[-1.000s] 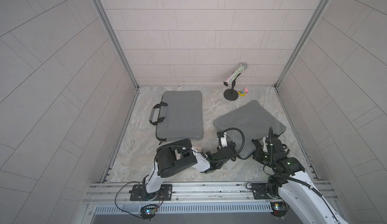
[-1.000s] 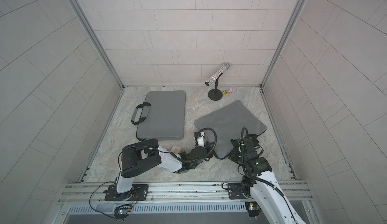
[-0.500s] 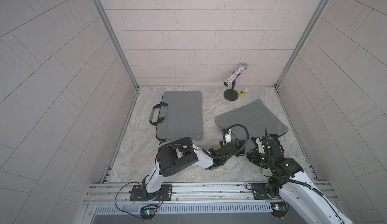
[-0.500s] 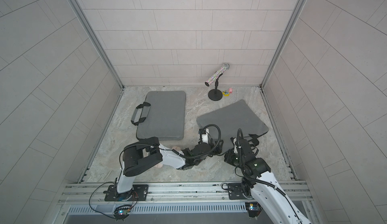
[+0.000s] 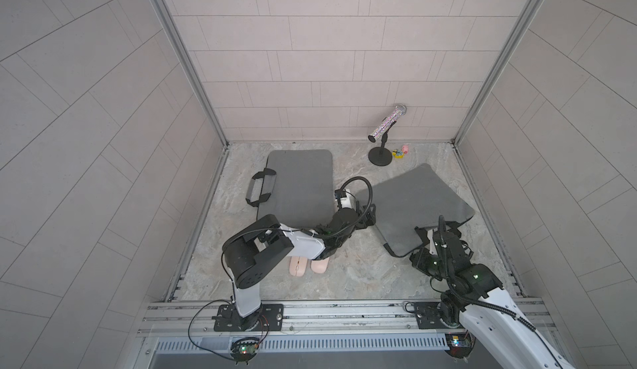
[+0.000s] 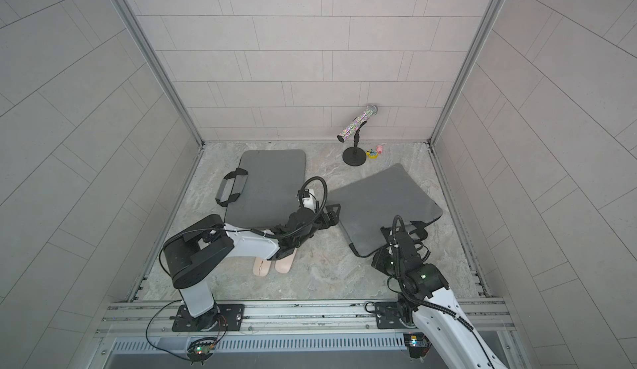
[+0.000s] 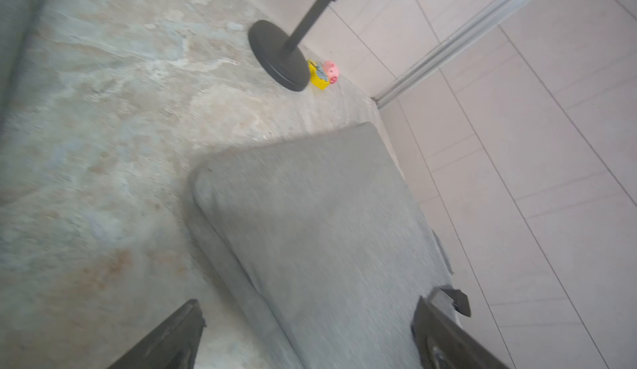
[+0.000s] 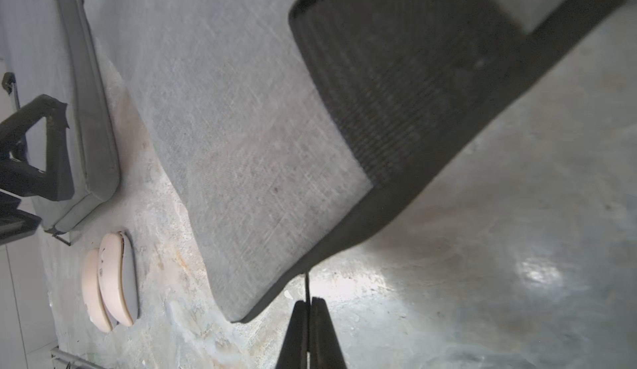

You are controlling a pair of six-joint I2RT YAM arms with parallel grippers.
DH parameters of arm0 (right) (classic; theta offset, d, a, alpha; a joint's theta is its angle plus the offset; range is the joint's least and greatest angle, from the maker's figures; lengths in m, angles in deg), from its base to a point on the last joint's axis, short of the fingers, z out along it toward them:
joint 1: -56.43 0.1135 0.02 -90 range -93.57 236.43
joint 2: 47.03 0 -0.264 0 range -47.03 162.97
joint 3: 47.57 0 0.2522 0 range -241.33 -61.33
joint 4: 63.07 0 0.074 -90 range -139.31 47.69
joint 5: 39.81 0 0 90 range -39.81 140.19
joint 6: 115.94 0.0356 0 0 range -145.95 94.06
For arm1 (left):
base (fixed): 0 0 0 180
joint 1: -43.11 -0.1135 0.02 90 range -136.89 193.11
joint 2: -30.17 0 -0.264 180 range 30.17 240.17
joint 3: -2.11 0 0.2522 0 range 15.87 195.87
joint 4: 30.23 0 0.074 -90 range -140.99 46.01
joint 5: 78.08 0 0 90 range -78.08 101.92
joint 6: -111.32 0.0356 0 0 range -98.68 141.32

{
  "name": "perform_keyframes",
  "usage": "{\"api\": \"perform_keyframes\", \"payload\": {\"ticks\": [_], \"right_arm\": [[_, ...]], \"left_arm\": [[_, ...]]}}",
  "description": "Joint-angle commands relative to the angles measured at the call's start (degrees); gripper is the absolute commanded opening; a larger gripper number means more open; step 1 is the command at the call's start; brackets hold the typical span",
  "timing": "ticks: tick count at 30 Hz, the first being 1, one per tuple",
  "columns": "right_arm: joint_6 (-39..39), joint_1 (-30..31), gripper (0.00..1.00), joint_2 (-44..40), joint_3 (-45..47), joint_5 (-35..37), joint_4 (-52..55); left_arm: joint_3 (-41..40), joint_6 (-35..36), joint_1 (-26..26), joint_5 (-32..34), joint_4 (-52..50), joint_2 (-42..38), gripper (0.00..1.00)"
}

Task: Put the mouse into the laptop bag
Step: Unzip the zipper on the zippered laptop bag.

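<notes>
Mouse point(image 5: 298, 266): pale pink, low and oval, lying beside a twin point(image 5: 320, 266) on the counter point(image 5: 348, 274) at 7 o'clock, under the left forearm. The right claw point(image 8: 307, 304) is pinched on a thin tab point(image 8: 306, 284) at the near edge of the bag point(image 5: 420, 205). The left claw point(image 7: 320, 300) gapes wide and empty at the bag's 9 o'clock side. Best, I judge: hold that edge raised, swing left back to 7 o'clock, and grip across the narrow width.

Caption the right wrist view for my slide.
Right gripper pinches a thin pull at the edge of the laptop bag; two pink mice lie beyond.
</notes>
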Motion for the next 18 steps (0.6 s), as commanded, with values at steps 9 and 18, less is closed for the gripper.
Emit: {"api": "perform_keyframes", "payload": {"ticks": [9,18], "right_arm": [[5.21,-0.04,0.0,-0.92,0.2,4.72,2.52],[9.54,0.45,0.0,-3.37,4.37,0.03,0.06]], "left_arm": [[16.8,-0.18,-5.0,-10.62,-12.08,15.01,0.99],[18.28,-2.43,-4.87,-10.58,-9.68,19.61,0.15]]}}
